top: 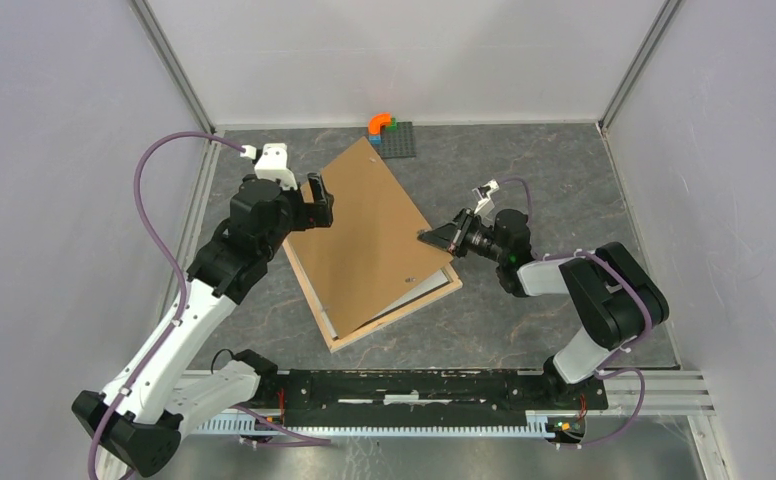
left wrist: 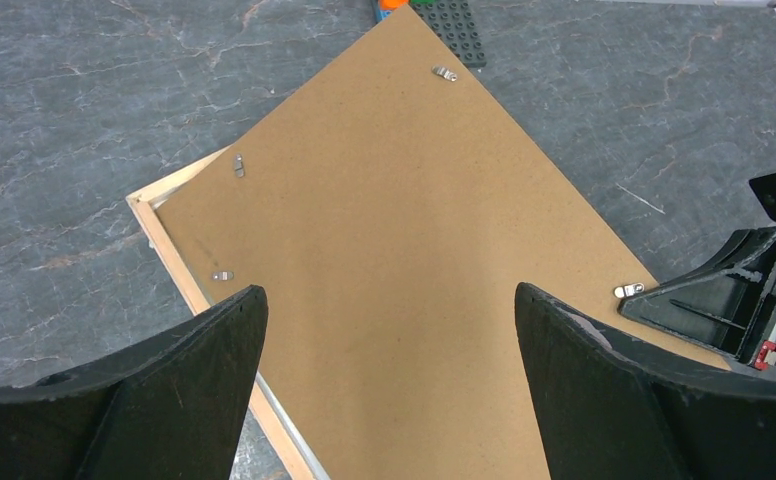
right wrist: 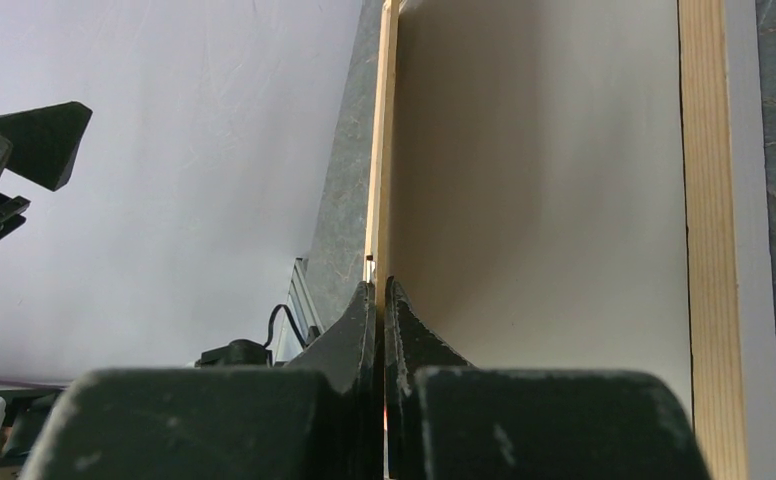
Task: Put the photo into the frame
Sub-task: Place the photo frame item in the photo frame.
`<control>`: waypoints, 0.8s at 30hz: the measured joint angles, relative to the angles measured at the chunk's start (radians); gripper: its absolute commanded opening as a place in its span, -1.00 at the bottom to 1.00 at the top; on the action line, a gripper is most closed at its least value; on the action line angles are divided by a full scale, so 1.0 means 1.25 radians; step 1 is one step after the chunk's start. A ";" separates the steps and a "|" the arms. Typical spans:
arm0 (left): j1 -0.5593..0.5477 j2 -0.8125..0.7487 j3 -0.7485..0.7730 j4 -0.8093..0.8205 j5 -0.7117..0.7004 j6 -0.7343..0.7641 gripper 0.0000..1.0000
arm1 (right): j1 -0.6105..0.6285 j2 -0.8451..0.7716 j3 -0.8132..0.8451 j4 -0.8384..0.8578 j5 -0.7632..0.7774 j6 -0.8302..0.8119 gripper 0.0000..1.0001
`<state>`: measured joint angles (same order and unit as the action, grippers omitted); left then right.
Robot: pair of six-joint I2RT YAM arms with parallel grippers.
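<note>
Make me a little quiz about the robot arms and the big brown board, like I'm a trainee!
1. True or false: the left gripper is wide open above the brown backing board and holds nothing.
2. Which gripper has its jaws shut, tips right at the board's edge? A) left B) right C) neither
3. Fill in: the board lies askew on top of the pale wooden ____.

Key:
1. True.
2. B, the right gripper.
3. frame.
</note>
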<state>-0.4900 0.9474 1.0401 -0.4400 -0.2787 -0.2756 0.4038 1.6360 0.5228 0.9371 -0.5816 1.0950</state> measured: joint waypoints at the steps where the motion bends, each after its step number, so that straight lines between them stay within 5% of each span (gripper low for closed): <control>1: 0.000 0.000 0.000 0.000 0.000 0.000 0.97 | 0.000 0.000 0.000 0.000 0.001 0.000 -1.00; 13: 0.000 0.014 0.000 0.000 0.021 -0.001 0.97 | 0.026 0.000 -0.012 0.023 0.036 -0.025 -0.93; 19: 0.000 0.022 0.000 -0.006 0.038 -0.032 0.99 | 0.039 -0.006 -0.027 0.021 0.055 -0.065 -0.28; 24: 0.002 0.029 0.000 -0.034 0.064 -0.079 1.00 | 0.042 -0.034 -0.009 -0.129 0.064 -0.203 0.27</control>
<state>-0.4870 0.9836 1.0401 -0.4828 -0.1986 -0.3748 0.4568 1.5929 0.5117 0.7753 -0.5014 0.8413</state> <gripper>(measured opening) 0.993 0.515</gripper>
